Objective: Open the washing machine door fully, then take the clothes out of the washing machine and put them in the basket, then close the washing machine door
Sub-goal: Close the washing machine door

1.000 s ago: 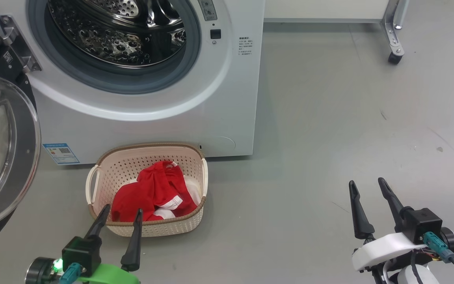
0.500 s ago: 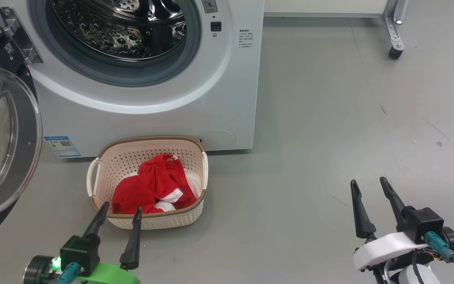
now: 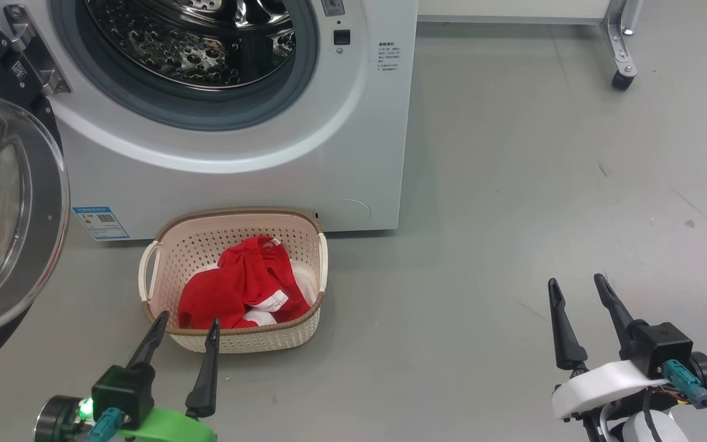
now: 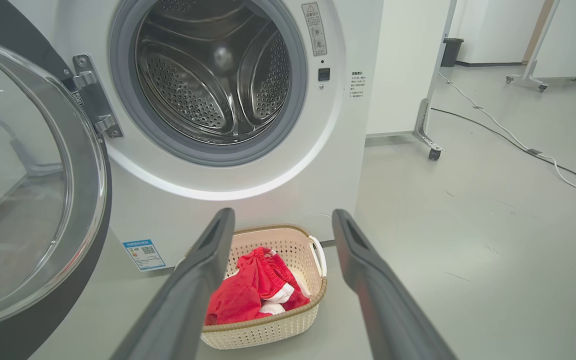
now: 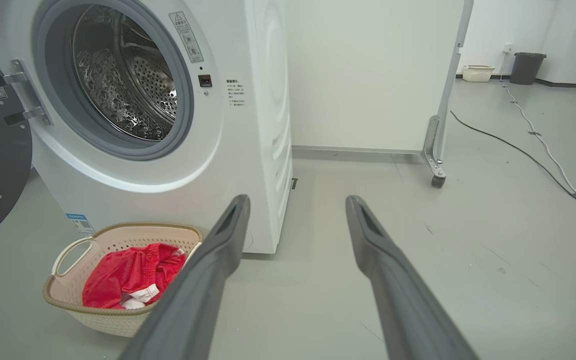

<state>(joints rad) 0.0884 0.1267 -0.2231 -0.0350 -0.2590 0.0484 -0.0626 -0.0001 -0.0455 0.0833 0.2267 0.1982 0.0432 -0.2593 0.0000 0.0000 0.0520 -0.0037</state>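
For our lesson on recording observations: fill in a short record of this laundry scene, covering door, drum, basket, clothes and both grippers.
door: open, swung to the left of the washing machine
drum: no clothes visible inside
basket: on the floor before the machine
clothes: red and white, in the basket
left gripper: open, empty, by the basket's near rim
right gripper: open, empty, above floor to the right
left to do: close the door
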